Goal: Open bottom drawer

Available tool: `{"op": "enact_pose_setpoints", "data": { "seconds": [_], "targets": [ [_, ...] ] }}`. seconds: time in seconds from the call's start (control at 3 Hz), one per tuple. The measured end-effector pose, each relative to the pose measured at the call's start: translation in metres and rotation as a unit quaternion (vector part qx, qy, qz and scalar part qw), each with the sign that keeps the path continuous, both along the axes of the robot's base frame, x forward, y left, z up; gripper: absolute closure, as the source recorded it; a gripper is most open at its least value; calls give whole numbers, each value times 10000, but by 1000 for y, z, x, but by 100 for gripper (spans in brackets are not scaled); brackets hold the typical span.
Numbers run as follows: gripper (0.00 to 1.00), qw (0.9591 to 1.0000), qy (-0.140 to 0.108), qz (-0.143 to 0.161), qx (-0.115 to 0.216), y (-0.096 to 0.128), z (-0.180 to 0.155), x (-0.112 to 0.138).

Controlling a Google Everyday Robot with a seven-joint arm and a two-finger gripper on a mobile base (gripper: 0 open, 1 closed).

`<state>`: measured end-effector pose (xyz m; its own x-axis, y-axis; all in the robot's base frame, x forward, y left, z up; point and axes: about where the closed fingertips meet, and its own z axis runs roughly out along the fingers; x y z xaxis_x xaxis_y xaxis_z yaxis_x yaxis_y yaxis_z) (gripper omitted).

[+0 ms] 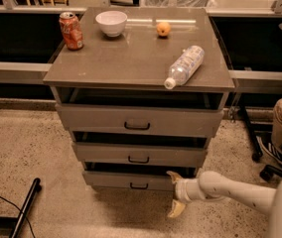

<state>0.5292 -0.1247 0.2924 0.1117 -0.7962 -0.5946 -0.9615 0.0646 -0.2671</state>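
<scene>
In the lower right of the frame, the gripper (174, 194) has its two fingers spread wide. The upper finger is at the right end of the bottom drawer (126, 179). On the cabinet top (131, 58) a plastic bottle (184, 66) is lying.

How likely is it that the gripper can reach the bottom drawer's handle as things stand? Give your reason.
Probably yes. The gripper hangs open, low down at the right end of the bottom drawer. Nothing lies between it and the black handle, so a short move towards the handle should bring it there.
</scene>
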Motion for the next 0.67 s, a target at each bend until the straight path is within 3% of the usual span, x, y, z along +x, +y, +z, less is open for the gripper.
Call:
{"op": "enact_pose_setpoints", "data": {
  "seconds": [0.33, 0.67],
  "targets": [
    [0, 9997, 106, -230, -9, -18, -49, 22],
    [0, 9995, -11, -298, -46, -31, -75, 40]
  ]
}}
